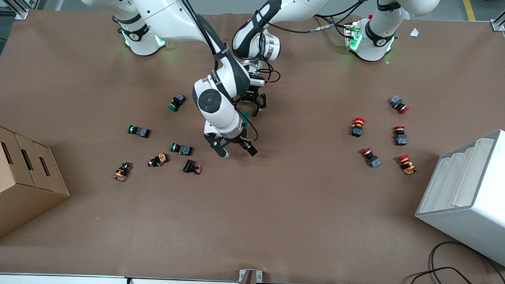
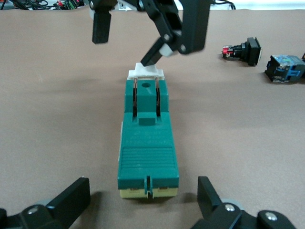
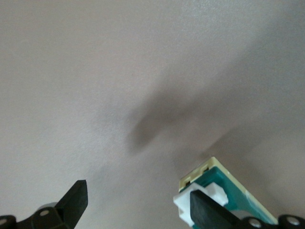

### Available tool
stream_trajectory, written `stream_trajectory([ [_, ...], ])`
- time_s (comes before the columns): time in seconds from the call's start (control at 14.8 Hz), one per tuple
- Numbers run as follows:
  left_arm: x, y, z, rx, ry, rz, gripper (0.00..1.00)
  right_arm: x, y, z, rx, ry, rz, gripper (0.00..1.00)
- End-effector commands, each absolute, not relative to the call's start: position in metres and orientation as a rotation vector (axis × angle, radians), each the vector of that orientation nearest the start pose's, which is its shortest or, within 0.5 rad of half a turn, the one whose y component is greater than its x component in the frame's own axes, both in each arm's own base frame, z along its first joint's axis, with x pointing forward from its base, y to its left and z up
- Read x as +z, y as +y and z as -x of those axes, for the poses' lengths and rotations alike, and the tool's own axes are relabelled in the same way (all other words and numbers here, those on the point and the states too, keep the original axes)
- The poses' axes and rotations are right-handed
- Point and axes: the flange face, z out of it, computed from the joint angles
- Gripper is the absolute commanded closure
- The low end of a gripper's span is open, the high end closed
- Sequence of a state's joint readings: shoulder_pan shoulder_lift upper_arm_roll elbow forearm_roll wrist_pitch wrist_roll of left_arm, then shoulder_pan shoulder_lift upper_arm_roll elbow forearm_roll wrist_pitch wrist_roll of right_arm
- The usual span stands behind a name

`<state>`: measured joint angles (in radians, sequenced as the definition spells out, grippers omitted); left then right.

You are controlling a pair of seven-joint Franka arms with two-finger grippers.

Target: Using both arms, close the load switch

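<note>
Black fingers of both grippers stand apart around the dark-green load switch (image 2: 148,143) on the brown table (image 1: 275,210).

One finger (image 2: 153,56) of the right gripper (image 1: 234,149) touches the switch's white lever (image 2: 146,72), the other hanging clear to the side; the left gripper (image 2: 143,202) has its spread fingers on either side of the cream end, not touching it. The switch lies flat near mid-table, under the two crossing wrists. Green-capped push buttons (image 1: 181,148) lie toward the right arm's end, just before a cardboard box (image 1: 16,180); red-capped push buttons (image 1: 357,126) lie toward the left arm's end, near a white rack (image 1: 473,196).
</note>
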<state>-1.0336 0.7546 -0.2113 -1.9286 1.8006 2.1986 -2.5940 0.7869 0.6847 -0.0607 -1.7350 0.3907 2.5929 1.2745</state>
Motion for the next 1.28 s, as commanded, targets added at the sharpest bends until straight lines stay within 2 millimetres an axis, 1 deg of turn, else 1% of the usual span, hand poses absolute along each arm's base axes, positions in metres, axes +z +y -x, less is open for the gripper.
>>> stream_trajectory([
  [0.0, 0.1, -0.548, -0.233, -1.506, 0.089, 2.848, 0.0, 0.196, 0.448, -0.525, 0.096, 1.169, 2.626, 0.0],
  [0.07, 0.109, -0.551, -0.234, -1.51, 0.083, 2.846, 0.0, 0.2, 0.445, -0.529, 0.105, 1.176, 2.626, 0.0],
  [0.13, 0.117, -0.551, -0.242, -1.509, 0.062, 2.839, 0.0, 0.205, 0.439, -0.535, 0.131, 1.189, 2.634, 0.0],
  [0.2, 0.125, -0.551, -0.247, -1.505, 0.053, 2.83, 0.0, 0.214, 0.432, -0.542, 0.163, 1.164, 2.66, 0.0],
  [0.27, 0.139, -0.554, -0.251, -1.505, 0.045, 2.826, 0.01, 0.227, 0.423, -0.549, 0.201, 1.116, 2.697, 0.0],
  [0.4, 0.159, -0.555, -0.259, -1.472, 0.012, 2.817, 0.01, 0.265, 0.387, -0.572, 0.225, 1.036, 2.743, 0.0],
  [0.47, 0.169, -0.557, -0.261, -1.451, 0.015, 2.813, 0.01, 0.28, 0.367, -0.582, 0.229, 0.978, 2.773, 0.0],
  [0.61, 0.186, -0.563, -0.265, -1.396, -0.012, 2.815, 0.01, 0.307, 0.324, -0.596, 0.239, 0.829, 2.86, 0.0],
  [0.67, 0.196, -0.567, -0.272, -1.365, -0.044, 2.818, 0.01, 0.322, 0.299, -0.603, 0.228, 0.759, 2.915, 0.0],
  [0.81, 0.223, -0.573, -0.289, -1.297, -0.102, 2.827, 0.01, 0.347, 0.262, -0.608, 0.228, 0.614, 3.011, 0.0],
  [0.94, 0.26, -0.575, -0.316, -1.196, -0.165, 2.846, 0.01, 0.376, 0.221, -0.614, 0.218, 0.524, 3.061, 0.0],
  [1.01, 0.282, -0.572, -0.33, -1.137, -0.187, 2.859, 0.01, 0.39, 0.201, -0.616, 0.211, 0.498, 3.08, 0.0],
  [1.08, 0.309, -0.567, -0.345, -1.082, -0.193, 2.874, 0.01, 0.411, 0.175, -0.62, 0.204, 0.468, 3.115, 0.0],
  [1.21, 0.368, -0.549, -0.376, -0.946, -0.216, 2.929, 0.01, 0.446, 0.141, -0.623, 0.25, 0.338, 3.188, 0.0],
])
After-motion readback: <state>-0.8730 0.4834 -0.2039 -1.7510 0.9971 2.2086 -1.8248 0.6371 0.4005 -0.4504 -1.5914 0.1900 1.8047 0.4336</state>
